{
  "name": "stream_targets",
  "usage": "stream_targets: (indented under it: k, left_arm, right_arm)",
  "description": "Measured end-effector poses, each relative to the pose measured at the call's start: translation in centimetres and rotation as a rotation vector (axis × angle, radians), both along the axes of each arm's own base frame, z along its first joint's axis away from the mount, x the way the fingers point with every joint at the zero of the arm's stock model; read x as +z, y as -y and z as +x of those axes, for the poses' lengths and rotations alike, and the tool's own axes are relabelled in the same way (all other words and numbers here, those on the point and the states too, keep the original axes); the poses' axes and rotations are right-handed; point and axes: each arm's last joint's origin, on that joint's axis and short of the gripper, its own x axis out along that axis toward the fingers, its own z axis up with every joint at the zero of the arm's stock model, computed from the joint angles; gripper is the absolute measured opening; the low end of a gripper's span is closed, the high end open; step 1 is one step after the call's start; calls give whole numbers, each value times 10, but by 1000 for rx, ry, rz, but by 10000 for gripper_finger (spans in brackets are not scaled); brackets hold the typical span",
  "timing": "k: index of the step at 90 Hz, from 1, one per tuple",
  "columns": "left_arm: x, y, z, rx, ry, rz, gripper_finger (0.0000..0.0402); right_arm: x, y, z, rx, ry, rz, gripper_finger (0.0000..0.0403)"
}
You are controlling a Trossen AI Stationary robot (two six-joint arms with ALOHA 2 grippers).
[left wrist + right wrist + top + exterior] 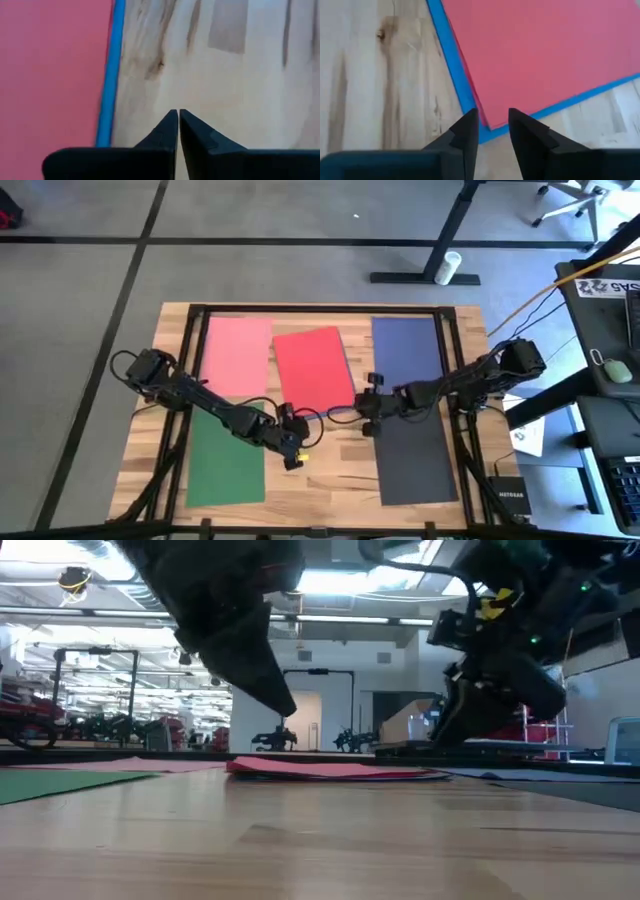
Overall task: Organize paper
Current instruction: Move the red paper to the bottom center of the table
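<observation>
Five sheets of paper lie flat on the wooden table: pink [238,352] far left, red [312,367] askew in the middle, navy blue [407,348] far right, green [228,458] near left, dark grey [415,460] near right. A light blue edge [454,65] shows from under the red sheet [540,50]. My left gripper [293,450] is shut above bare wood just off the red sheet's near edge [50,60]. My right gripper [493,117] is slightly open, one finger on either side of the red sheet's near right corner. My right gripper has its fingers on either side of the red sheet's near right corner [490,122], coming slanting down from the table's right. The sheet lies on the blue one beneath it. I cannot tell whether the fingers touch the paper.
Black frame rails [190,350] run along the table's left, right and far sides, with cables beside both arms. Bare wood [320,480] lies between the green and dark grey sheets. A desk with a keyboard [625,480] stands off the table's right.
</observation>
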Motion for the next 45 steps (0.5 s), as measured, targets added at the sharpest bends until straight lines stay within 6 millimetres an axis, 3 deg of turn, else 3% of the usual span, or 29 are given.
stream_targets:
  k: [22,45]
  left_arm:
    - [-1,0,1,-176,-40,48,0]
    - [-17,-9,1,-243,69,-104,0]
  right_arm:
    - [1,0,2,26,12,39,97]
    - [2,5,5,50,30,18,97]
